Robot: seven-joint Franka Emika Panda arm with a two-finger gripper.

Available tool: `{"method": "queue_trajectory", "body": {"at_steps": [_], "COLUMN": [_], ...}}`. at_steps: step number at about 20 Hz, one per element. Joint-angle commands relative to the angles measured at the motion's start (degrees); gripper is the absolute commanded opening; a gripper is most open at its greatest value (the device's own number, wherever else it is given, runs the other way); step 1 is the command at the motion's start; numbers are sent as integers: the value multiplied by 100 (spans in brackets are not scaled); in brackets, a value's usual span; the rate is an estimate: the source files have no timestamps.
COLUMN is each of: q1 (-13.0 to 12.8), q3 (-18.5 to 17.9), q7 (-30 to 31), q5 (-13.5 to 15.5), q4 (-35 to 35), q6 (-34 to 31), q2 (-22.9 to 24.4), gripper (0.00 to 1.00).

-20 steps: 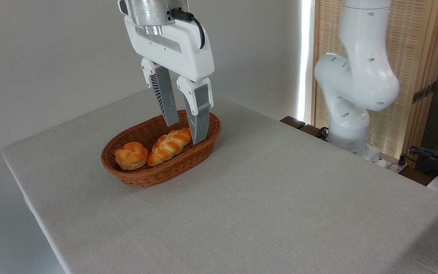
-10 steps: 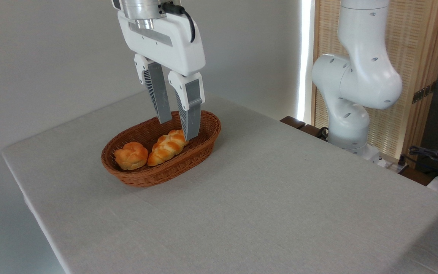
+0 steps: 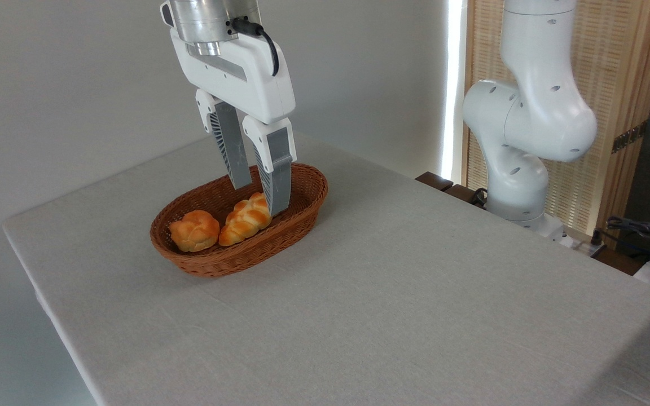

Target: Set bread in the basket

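The bread (image 3: 243, 220), a golden braided loaf, lies in the brown wicker basket (image 3: 257, 254) with its right end hidden behind my near finger. My gripper (image 3: 259, 201) hangs open over that end of the loaf, its fingers (image 3: 276, 180) pointing down into the basket. I cannot tell whether the fingers touch the loaf. Nothing is held between them.
A small round knotted bun (image 3: 194, 230) sits in the basket's left end, touching the loaf. The basket stands on a grey-clothed table (image 3: 392, 293). The arm's white base (image 3: 522, 141) rises at the right, with cables (image 3: 641, 231) beyond the table's edge.
The gripper has shifted left over the basket and then dipped slightly toward the loaf, staying open. The loaf and the bun have not moved.
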State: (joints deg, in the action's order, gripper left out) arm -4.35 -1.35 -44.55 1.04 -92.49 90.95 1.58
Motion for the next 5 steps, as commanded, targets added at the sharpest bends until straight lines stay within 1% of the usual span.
{"method": "queue_trajectory", "body": {"at_steps": [1, 5], "q1": [-22, -22], "q3": [-32, -40], "q7": [17, 0], "q5": [98, 90], "q4": [-76, -76], "q6": [72, 63], "q2": [62, 62], "gripper": [100, 100]}}
